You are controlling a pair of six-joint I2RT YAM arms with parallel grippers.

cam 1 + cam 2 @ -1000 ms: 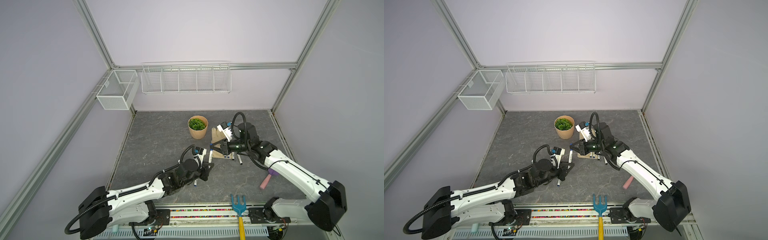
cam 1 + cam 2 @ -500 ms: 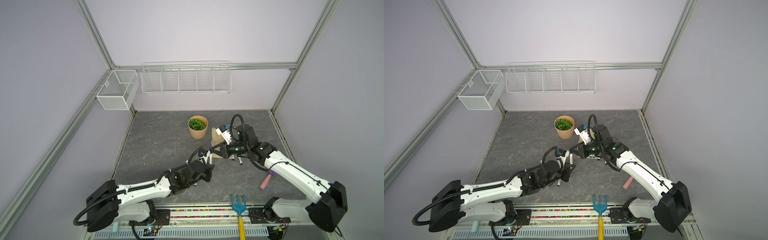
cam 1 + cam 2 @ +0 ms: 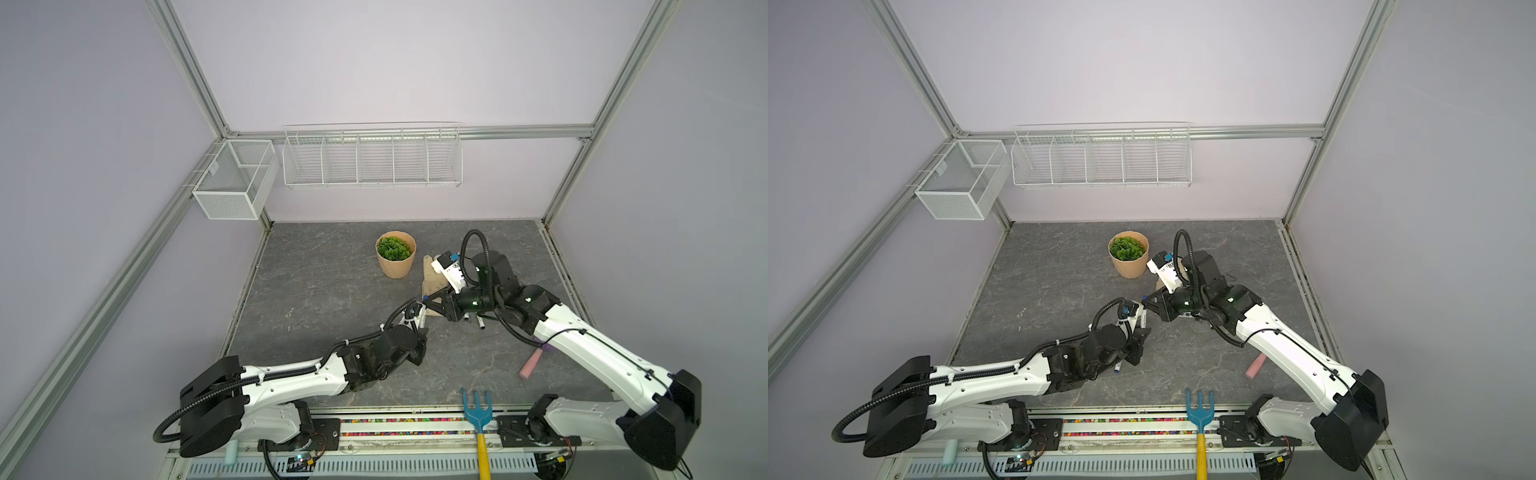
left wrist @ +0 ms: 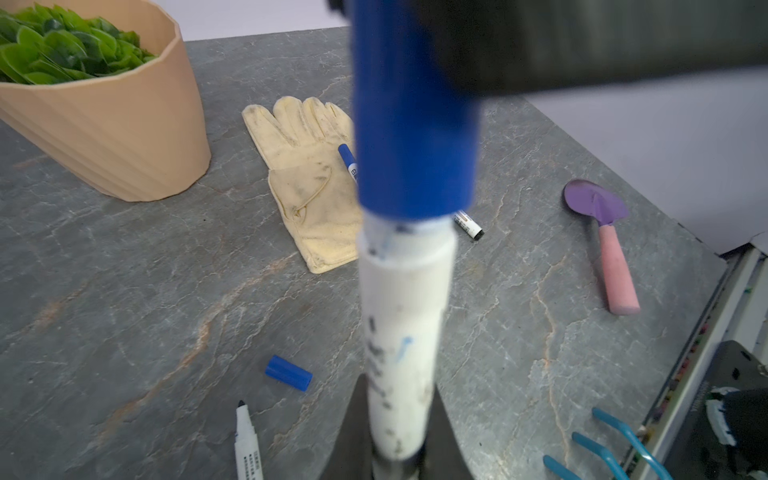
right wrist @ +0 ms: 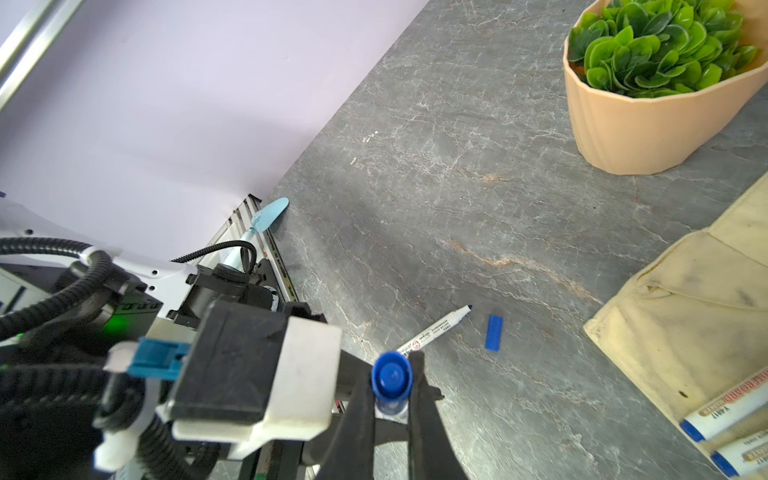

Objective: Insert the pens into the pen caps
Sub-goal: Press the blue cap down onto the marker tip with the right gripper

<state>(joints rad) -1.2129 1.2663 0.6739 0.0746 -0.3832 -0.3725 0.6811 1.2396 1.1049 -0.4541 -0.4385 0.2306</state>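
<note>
In both top views, just right of the frame's centre, we see the left gripper [image 3: 420, 331] and the right gripper [image 3: 1152, 306] meeting above the grey stone-patterned tabletop [image 3: 324, 282], with a slim white-barrelled marker pen [image 3: 1142, 321] bridging them

In the left wrist view the left fingers [image 4: 353, 424] pinch the pen's barrel near its back end. A short blue plastic cap [image 4: 415, 124] sits over the tip with a white collar showing, so we judge it not fully seated

In the right wrist view the right fingers [image 5: 419, 395] squeeze that cap from both sides. A second blue cap [image 5: 493, 332] lies loose beside an uncapped white pen [image 5: 434, 330]

We expect the pen to be light, stiff and smooth, so it may slip endwise; grip the barrel firmly and press straight along its axis
</note>
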